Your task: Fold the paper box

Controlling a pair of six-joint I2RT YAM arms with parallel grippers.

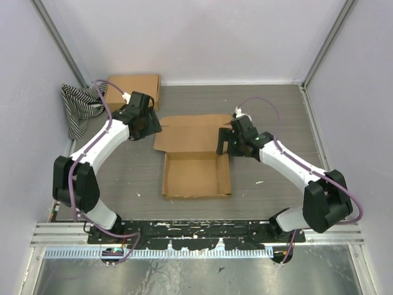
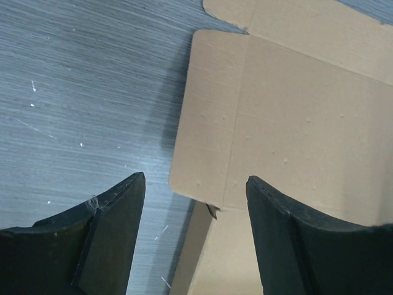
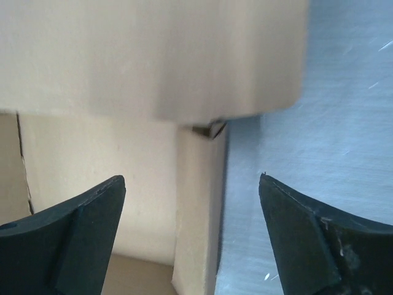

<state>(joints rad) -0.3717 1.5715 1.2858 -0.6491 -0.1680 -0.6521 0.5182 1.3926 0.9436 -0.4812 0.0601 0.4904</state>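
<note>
The worktop [image 1: 276, 117] is a grey surface with fine wood-grain streaks and scattered white specks, closed in by pale walls on the far side and on both flanks. Near its middle lies the paper box [image 1: 196, 175]. Its shallow tray faces up with low walls raised, and its lid panel is spread open toward the far side. In the far left corner sits a second cardboard box [image 1: 132, 86], closed. Just beside it, by the left wall, is a crumpled black-and-white striped cloth [image 1: 77, 107].
</note>
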